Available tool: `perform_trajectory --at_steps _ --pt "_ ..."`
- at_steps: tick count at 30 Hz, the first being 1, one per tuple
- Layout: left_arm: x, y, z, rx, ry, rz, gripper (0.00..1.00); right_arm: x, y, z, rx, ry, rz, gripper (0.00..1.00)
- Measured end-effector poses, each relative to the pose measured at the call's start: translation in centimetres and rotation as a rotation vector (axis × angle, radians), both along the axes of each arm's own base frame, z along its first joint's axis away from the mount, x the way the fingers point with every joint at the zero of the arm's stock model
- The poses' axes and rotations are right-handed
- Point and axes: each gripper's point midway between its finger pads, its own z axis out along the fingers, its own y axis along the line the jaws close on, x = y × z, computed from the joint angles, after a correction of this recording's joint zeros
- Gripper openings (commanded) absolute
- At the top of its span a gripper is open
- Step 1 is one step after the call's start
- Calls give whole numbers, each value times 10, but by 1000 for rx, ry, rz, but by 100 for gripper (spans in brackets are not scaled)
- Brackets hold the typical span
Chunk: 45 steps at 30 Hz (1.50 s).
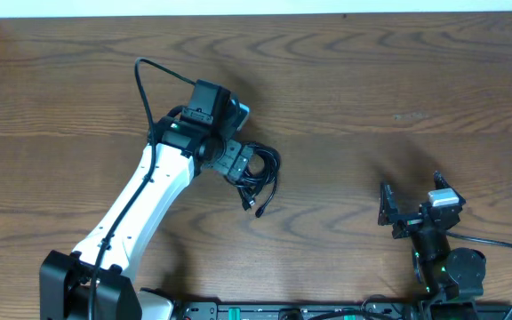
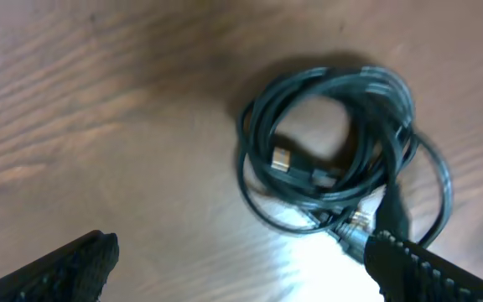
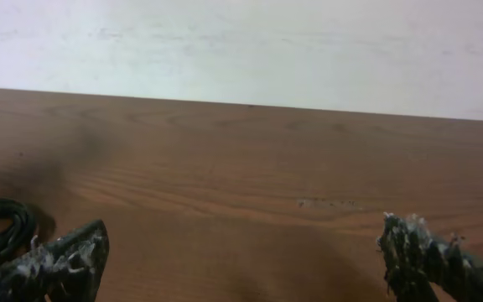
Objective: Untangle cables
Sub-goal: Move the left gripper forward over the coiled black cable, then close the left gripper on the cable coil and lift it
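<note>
- Wooden table [image 1: 372, 80]: brown grained top, with a pale wall along its far edge.
- Cables [image 1: 258, 173]: one small bundle of thin, glossy black cords lying on the table, a little toward 9 o'clock of the table's middle in the overhead view. The cords are wound into a rough ring with loose ends trailing toward 6 o'clock.
- Cables, left wrist view [image 2: 342, 82]: several overlapping loops. A gold-coloured plug end [image 2: 282, 159] lies inside the ring, and a second connector [image 2: 355, 220] sits at the ring's 6 o'clock edge.
- Left gripper [image 1: 241, 165]: poised over the bundle's 9 o'clock side. Its jaws are spread wide and grasp nothing [image 2: 241, 260]. One fingertip [image 2: 392, 252] overlaps the coil's 5 o'clock edge; contact cannot be confirmed.
- Right gripper [image 1: 413, 206]: at 4 o'clock from the bundle and well apart from it, high over bare wood. Its jaws are released, with nothing between them [image 3: 243, 243].
- Right wrist view: part of the bundle [image 3: 2, 222] shows at 8 o'clock in the frame, beyond one finger.
</note>
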Motion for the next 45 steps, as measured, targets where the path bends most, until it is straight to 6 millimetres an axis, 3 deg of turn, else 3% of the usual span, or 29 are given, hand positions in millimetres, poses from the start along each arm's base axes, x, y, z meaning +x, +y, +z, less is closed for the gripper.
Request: perform_trajectory --at_steps 9,23,45 --pt "13 -8 0 -103 -6 169 98 0 0 0 0 0 0 99" --pt "16 -9 -61 -56 138 228 98 0 0 0 0 0 0 99" --pt "20 0 -113 42 203 251 98 0 0 0 0 0 -1 99"
